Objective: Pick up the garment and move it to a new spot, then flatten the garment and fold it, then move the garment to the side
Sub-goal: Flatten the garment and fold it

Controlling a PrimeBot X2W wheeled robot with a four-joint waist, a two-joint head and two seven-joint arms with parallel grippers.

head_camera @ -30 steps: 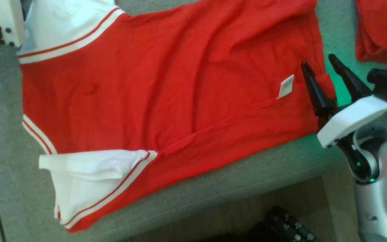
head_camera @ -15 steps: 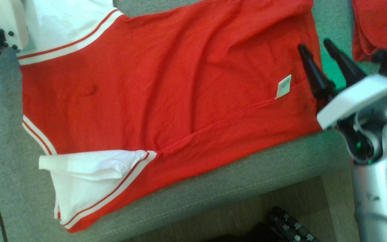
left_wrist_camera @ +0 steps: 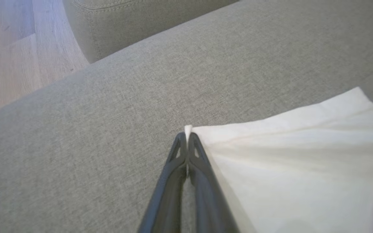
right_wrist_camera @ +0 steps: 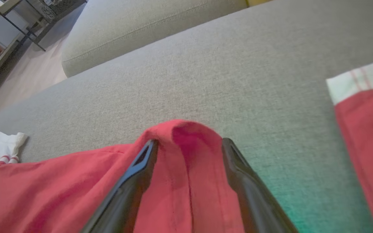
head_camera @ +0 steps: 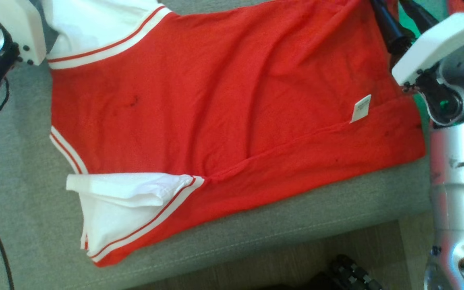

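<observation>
**Claws Take Sleeve and Hem of Limp Red Shirt**

The red cloth T-shirt with white, stripe-trimmed sleeves (head_camera: 224,100) lies spread and lightly creased on a grey fabric sofa seat (head_camera: 296,217). The left claw (left_wrist_camera: 188,136) is pinched tight on the tip of a white sleeve (left_wrist_camera: 287,155). The right claw (right_wrist_camera: 189,142) stands wide, with a raised fold of red hem (right_wrist_camera: 186,129) between its fingers. Light, soft and floppy, the cloth will likely sag, so corners and hems look the surest holds. A second red garment (right_wrist_camera: 364,136) lies to that claw's right.

We see a grey fabric sofa seat (right_wrist_camera: 206,64) ahead of the right hand (right_wrist_camera: 189,141), a second grey cushion (right_wrist_camera: 134,29) beyond it, pale wood floor (right_wrist_camera: 28,81) and a dark-framed stand (right_wrist_camera: 2,5) to its left.
</observation>
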